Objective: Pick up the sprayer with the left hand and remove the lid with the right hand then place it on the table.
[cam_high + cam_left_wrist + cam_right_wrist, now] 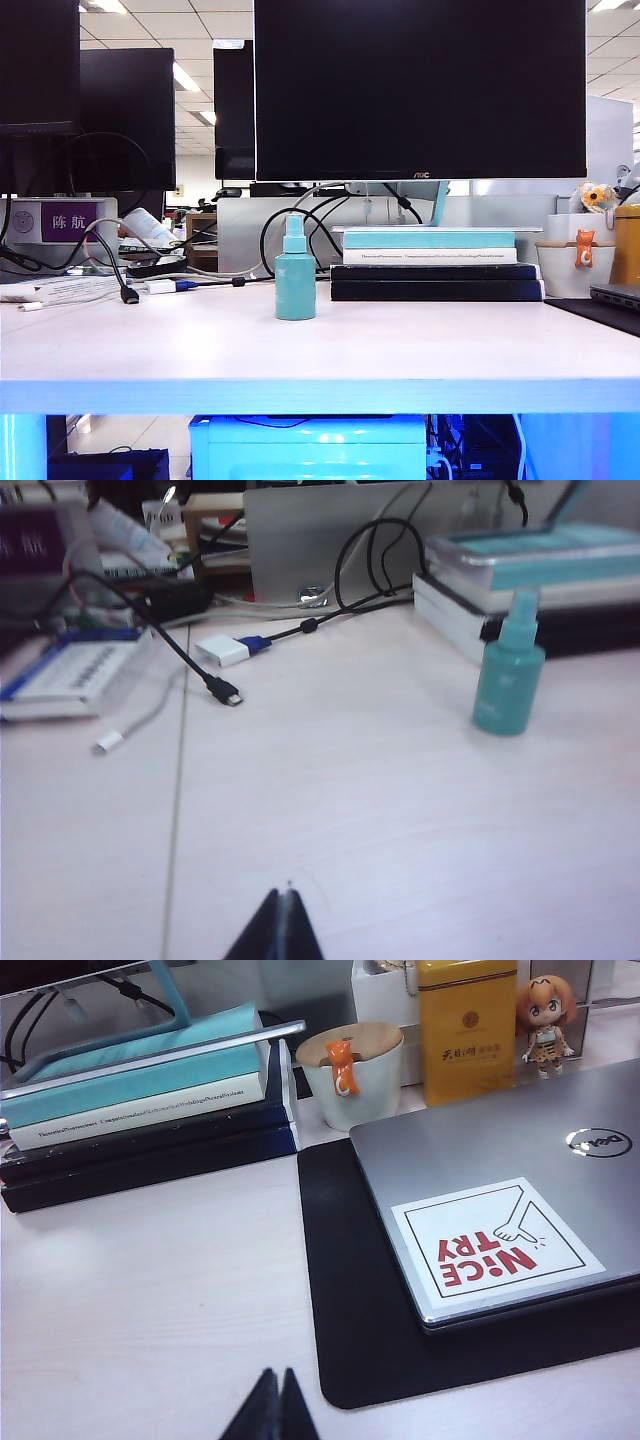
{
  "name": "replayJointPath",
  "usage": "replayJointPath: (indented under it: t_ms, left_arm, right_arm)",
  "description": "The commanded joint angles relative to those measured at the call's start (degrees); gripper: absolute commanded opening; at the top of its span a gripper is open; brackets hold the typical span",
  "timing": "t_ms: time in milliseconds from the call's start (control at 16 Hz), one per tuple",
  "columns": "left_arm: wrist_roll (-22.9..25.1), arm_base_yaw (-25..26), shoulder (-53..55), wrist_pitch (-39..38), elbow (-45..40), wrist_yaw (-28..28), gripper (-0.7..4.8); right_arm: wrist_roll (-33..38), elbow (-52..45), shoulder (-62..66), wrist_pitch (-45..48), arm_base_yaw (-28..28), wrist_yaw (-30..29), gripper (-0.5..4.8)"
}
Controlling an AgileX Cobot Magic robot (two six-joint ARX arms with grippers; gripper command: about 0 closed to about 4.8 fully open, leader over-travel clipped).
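Teal plastic, the sprayer point(295, 270) stands upright near the middle of the table point(320, 355), just left of a stack of books point(435, 265). Its lid point(294, 226) looks like it is on top of the nozzle, but it is too clear and small to be sure. The left gripper point(287, 895) is low and near, well apart from the bottle, with its jaws pressed together and nothing in them. The right gripper point(281, 1378) is also closed tight and empty, near a black mat point(345, 1290) with a silver laptop point(500, 1200) on it. First the left one should open wide, move to the fat part of the bottle, and squeeze gently so it does not tip over.
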Motion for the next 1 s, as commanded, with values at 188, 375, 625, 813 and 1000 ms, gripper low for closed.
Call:
replayJointPath:
  t_ms: [188,375,625,813,1000]
  left_arm:
    - [-0.61,0.04,-0.2,-0.68,0.04,-0.57,-0.03]
    - [-6.38,0.02,-0.2,4.94,0.04,8.07,-0.03]
    - [-9.94,0.04,0.74,10.8,2.64,8.28,-0.02]
    - [-6.1,0.04,8.55,10.64,12.68,7.26,-0.01]
    - [-1.68,0.04,21.68,10.43,23.15,6.32,0.12]
  right_arm:
    - [-0.22,-0.28,-0.04,0.61,0.0,0.02,-0.05]
    - [-0.11,-0.28,-0.04,2.25,0.02,-3.1,-0.05]
    - [0.04,-0.09,0.0,6.03,0.04,-7.78,-0.05]
    - [-0.5,4.63,0.33,6.45,0.04,-6.67,-0.05]
    - [-1.92,11.93,4.48,6.58,0.04,-2.32,-0.06]
